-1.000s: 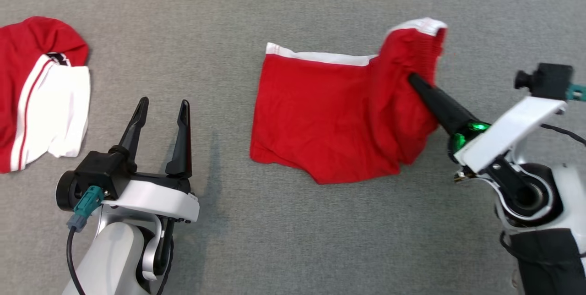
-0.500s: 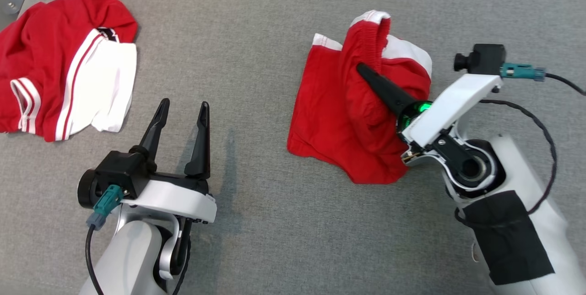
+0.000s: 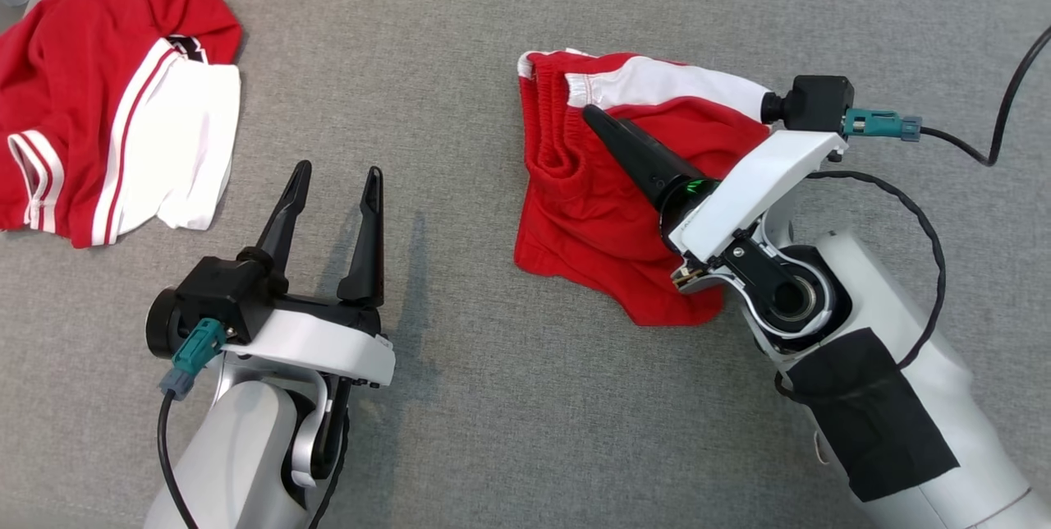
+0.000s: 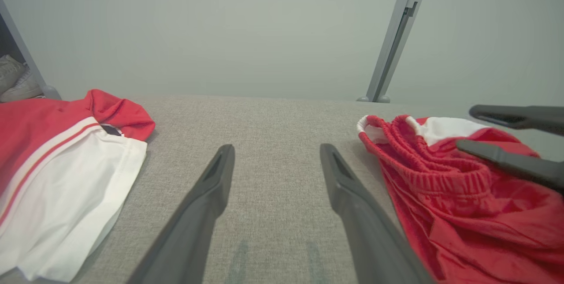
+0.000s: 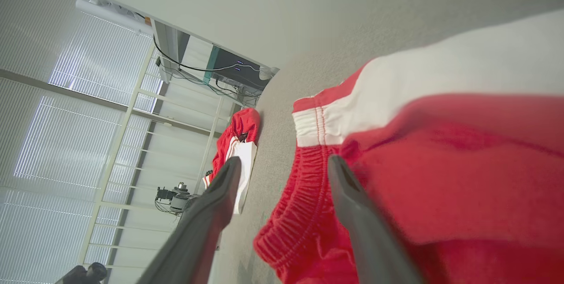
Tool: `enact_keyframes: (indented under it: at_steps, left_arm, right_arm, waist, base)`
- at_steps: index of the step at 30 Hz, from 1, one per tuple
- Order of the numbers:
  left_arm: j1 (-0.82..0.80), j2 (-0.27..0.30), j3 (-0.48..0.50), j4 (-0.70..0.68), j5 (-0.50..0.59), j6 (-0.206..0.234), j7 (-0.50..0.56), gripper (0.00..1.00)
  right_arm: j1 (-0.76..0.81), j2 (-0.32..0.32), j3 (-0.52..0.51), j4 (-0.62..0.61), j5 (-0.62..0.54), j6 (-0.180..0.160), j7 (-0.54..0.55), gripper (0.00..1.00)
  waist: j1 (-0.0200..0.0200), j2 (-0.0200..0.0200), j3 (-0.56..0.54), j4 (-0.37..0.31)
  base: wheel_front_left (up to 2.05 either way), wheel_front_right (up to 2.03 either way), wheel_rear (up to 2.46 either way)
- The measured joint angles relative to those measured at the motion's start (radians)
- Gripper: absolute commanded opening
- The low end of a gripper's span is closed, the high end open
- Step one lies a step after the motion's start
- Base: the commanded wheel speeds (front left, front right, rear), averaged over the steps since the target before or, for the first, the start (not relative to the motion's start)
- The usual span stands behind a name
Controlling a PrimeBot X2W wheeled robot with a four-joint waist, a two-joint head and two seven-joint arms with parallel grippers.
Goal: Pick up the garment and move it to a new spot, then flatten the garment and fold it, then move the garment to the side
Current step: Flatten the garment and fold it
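Grey table [image 3: 493, 447]: shorts [image 3: 591, 217] part-folded; your right gripper [image 3: 591, 114] spread on them, left gripper [image 3: 339, 167] spread, idle; side move apparently pending.

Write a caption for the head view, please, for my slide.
Right claw over the doubled red shorts; left claw open and empty; another red-and-white garment lies at far left.

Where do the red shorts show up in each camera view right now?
Head view: shorts right of centre, on the grey table.
Left wrist view: shorts at the lower right.
Right wrist view: shorts close up across the right half.
Shared landmark: the red and white shirt, far left in the head and left wrist views, small near centre in the right wrist view.
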Motion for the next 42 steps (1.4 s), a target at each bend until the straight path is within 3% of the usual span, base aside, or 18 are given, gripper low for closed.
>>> enact_keyframes:
  at_steps: [5,11,25,32,42]
  left_arm:
    - [0.000,0.001,0.004,0.003,0.003,0.000,-0.002,1.00]
    - [0.001,0.006,0.013,0.004,0.004,0.006,-0.003,1.00]
    - [0.024,0.053,0.043,-0.015,-0.004,0.024,0.007,1.00]
    - [0.056,0.069,0.045,-0.037,-0.007,0.034,0.022,1.00]
    - [0.106,0.090,0.040,-0.047,-0.016,0.042,0.047,1.00]
  right_arm:
    - [0.002,-0.017,0.036,-0.077,-0.001,0.000,-0.056,1.00]
    - [0.039,-0.084,0.043,-0.152,-0.049,0.000,-0.178,1.00]
    - [0.213,-0.234,-0.117,-0.186,-0.241,0.000,-0.439,1.00]
    - [0.317,-0.238,-0.235,-0.200,-0.425,0.000,-0.482,1.00]
    - [0.462,-0.179,-0.369,-0.247,-0.687,0.000,-0.490,1.00]
  waist:
    - [0.0000,0.0000,-0.003,-0.019]
    - [0.0000,0.0000,-0.016,-0.048]
    - [0.0000,0.0000,-0.065,-0.120]
    - [0.0000,0.0000,-0.102,-0.142]
    - [0.0001,0.0000,-0.164,-0.163]
  base:
    - [0.00,0.00,0.00]
    - [0.00,0.00,0.00]
    - [0.00,0.00,0.00]
    - [0.00,0.00,0.00]
    - [0.00,0.00,0.00]
